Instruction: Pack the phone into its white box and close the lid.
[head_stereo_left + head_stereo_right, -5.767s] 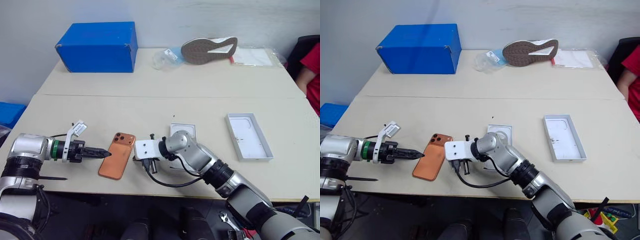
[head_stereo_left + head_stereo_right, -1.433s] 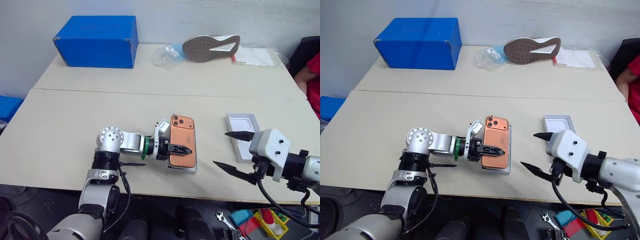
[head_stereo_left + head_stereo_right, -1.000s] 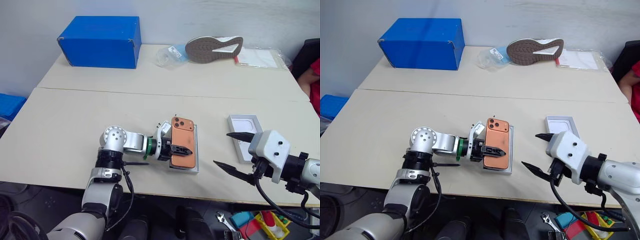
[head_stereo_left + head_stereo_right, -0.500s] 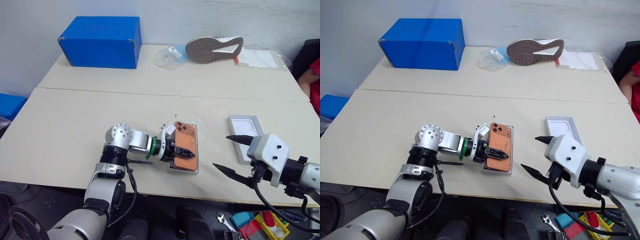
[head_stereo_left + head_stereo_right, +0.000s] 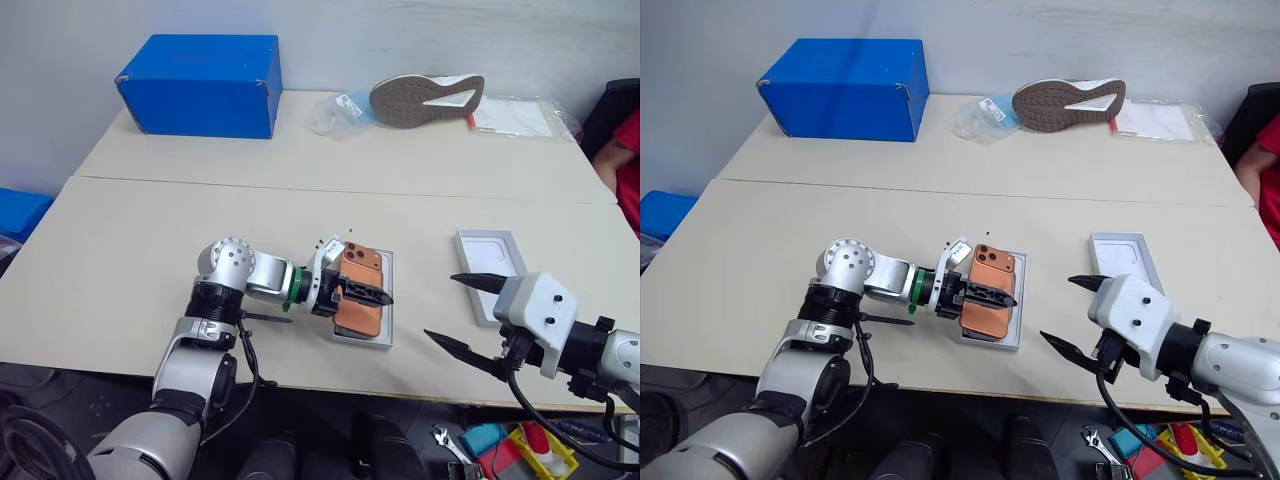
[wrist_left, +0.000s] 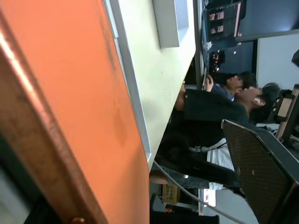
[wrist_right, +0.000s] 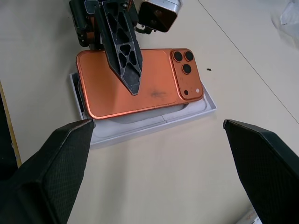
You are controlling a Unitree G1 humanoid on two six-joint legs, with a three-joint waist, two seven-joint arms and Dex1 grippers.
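One left finger [image 7: 122, 44] lies across the phone [image 7: 140, 84], atop the white box [image 7: 154, 122]

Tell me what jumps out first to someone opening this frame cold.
The orange phone lying across the white box near the table's front edge, with the left gripper over it. Then the blue box and upturned shoe at the far side.

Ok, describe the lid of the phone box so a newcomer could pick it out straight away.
Start at the long beige table and go to its near right part, just beyond the open right claw. There lies the lid, a shallow white rectangular shell with its plain inside facing up. Unlike the white box to its left, nothing sits in it, while the slim orange phone lies on that one.
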